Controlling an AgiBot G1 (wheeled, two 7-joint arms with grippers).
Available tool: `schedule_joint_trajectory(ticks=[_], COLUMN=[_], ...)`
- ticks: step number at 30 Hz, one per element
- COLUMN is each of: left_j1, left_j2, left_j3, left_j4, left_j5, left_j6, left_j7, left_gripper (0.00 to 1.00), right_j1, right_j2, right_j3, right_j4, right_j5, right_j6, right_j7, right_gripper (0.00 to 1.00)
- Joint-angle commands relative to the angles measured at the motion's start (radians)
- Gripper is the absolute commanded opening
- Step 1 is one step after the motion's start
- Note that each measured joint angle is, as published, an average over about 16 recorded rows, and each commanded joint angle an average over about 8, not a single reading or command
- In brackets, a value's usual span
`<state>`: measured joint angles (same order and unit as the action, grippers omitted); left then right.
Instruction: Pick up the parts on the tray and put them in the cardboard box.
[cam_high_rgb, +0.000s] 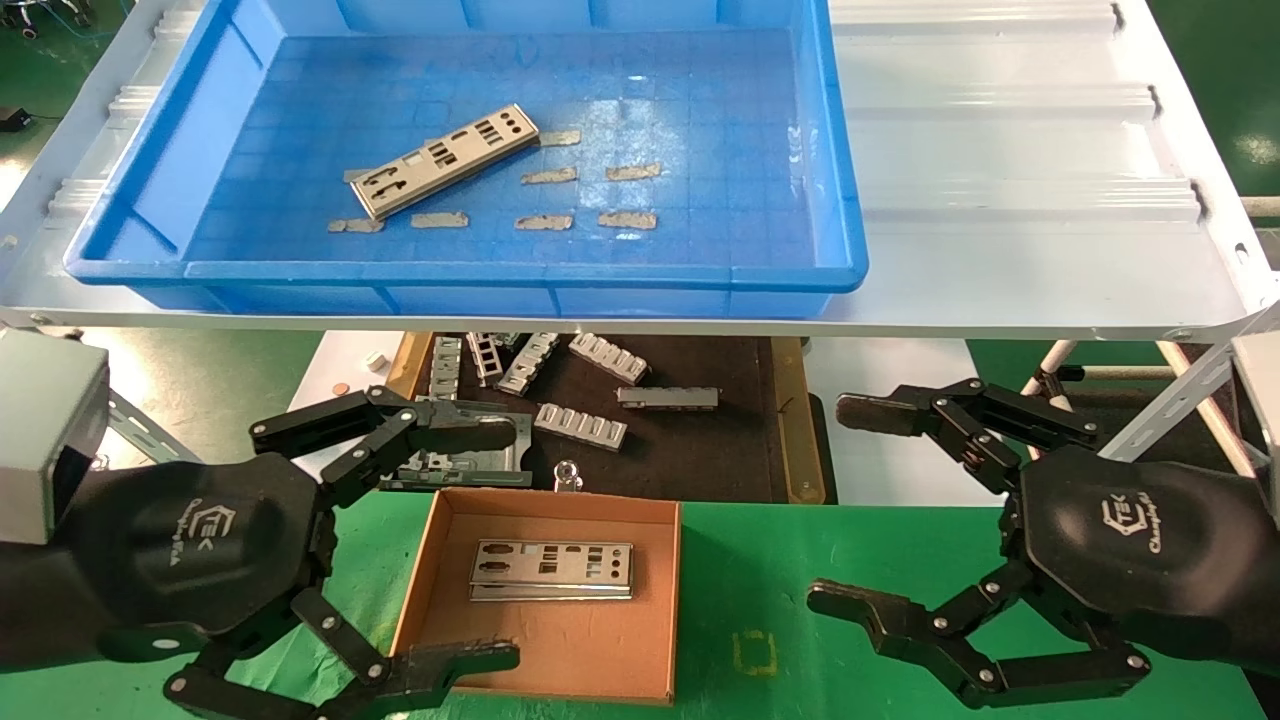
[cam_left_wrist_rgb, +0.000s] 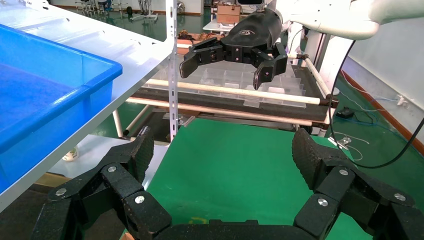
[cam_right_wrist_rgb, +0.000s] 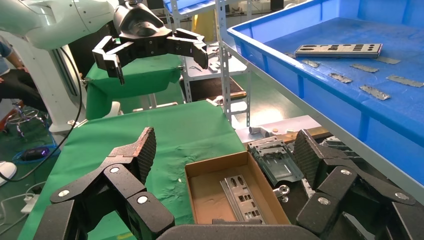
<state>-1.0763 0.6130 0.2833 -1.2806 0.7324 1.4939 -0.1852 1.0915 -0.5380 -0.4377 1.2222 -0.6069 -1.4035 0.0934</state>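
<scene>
target: thin silver punched metal plate (cam_high_rgb: 447, 160) in bright blue plastic tray (cam_high_rgb: 840, 200), left of centre, long axis diagonal
nearer arm: left gripper (cam_high_rgb: 440, 545), released, empty
right gripper (cam_high_rgb: 860, 505): released, idle
drop: brown cardboard box (cam_high_rgb: 665, 600)

You see one silver plate (cam_high_rgb: 447, 161) lying flat and slanted in the blue tray (cam_high_rgb: 160, 160), in the upper left of the head view. The brown box (cam_high_rgb: 440, 545) sits open at the bottom centre, and plates (cam_high_rgb: 551, 569) lie flat inside it.
</scene>
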Motion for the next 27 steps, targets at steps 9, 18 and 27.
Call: schedule_joint_trajectory(ticks=[9, 18, 27], left_j1=[0.000, 0.000, 0.000], left_j2=[0.000, 0.000, 0.000], left_j3=[0.000, 0.000, 0.000], left_j4=[0.000, 0.000, 0.000], left_j5=[0.000, 0.000, 0.000], left_j6=[0.000, 0.000, 0.000], left_j7=[0.000, 0.000, 0.000], left_gripper=[1.00, 1.00, 1.00], right_j1=[0.000, 0.000, 0.000], right_j2=[0.000, 0.000, 0.000], right_j3=[0.000, 0.000, 0.000], right_j4=[0.000, 0.000, 0.000], right_j5=[0.000, 0.000, 0.000], right_j6=[0.000, 0.000, 0.000], right_j7=[0.000, 0.000, 0.000], right_gripper=[1.00, 1.00, 1.00])
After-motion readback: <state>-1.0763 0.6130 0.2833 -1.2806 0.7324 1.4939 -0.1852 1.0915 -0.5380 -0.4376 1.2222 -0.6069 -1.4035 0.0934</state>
